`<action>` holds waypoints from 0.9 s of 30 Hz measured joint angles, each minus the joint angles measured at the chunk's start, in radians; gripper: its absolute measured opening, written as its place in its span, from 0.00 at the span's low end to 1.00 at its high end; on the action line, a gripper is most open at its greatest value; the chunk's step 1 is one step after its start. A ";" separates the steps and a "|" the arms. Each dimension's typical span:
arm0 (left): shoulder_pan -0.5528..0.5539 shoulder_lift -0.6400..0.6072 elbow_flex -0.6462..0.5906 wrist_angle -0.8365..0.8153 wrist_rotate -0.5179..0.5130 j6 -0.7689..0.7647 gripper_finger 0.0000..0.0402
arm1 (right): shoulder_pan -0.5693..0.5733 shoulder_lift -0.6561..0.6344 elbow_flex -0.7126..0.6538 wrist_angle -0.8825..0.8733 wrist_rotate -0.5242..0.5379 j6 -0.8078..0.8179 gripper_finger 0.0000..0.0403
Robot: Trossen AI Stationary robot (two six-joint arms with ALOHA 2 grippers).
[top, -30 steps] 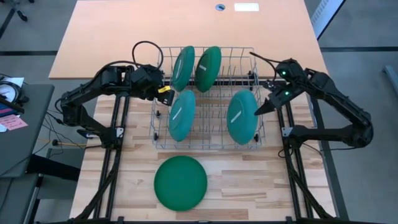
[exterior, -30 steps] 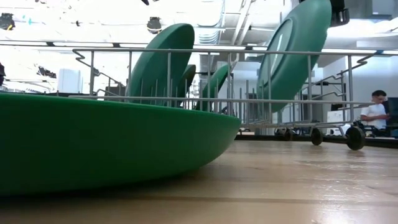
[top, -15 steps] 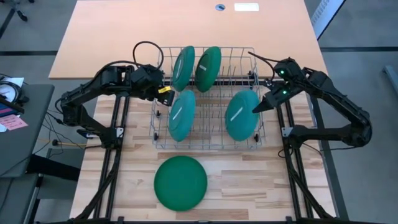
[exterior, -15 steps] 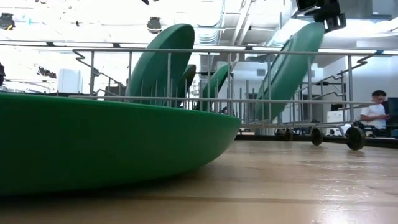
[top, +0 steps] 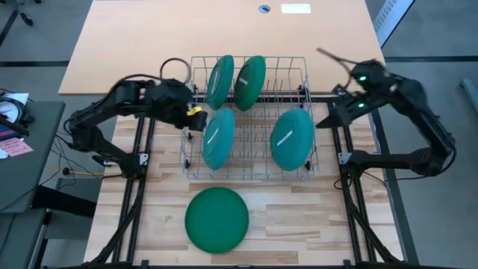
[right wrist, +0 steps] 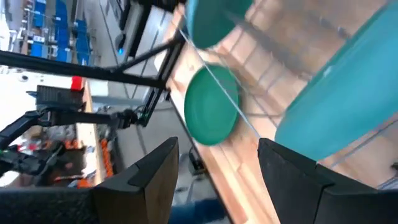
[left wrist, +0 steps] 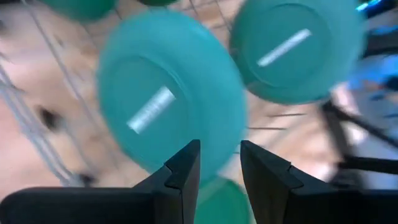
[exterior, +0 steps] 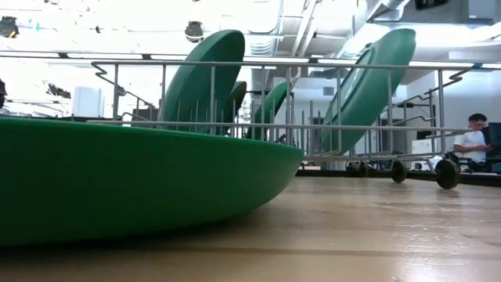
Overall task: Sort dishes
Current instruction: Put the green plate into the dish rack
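You have four plates standing in the wire rack: two green ones in the far row, two teal ones in the near row. One green plate lies flat on the counter, just in front of the rack. That loose plate looks like the one left to sort, so judge the step in hand as the gap between a placed plate and the next pick.

Your right gripper hangs just outside the rack's right edge, beside the near-right teal plate but clear of it, jaws wide and empty. Your left gripper sits at the rack's left edge, pointing at the near-left teal plate; its jaws stand narrowly apart with nothing between them.

Next you probably need one arm to swing round the rack's front, drop low to the counter, and get a jaw under the flat plate's rim. Mind the rack wires on the way.
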 joint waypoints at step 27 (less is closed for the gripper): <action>-0.787 0.242 0.011 0.239 0.014 -0.966 0.27 | 0.000 0.000 0.247 0.028 0.353 -0.252 0.56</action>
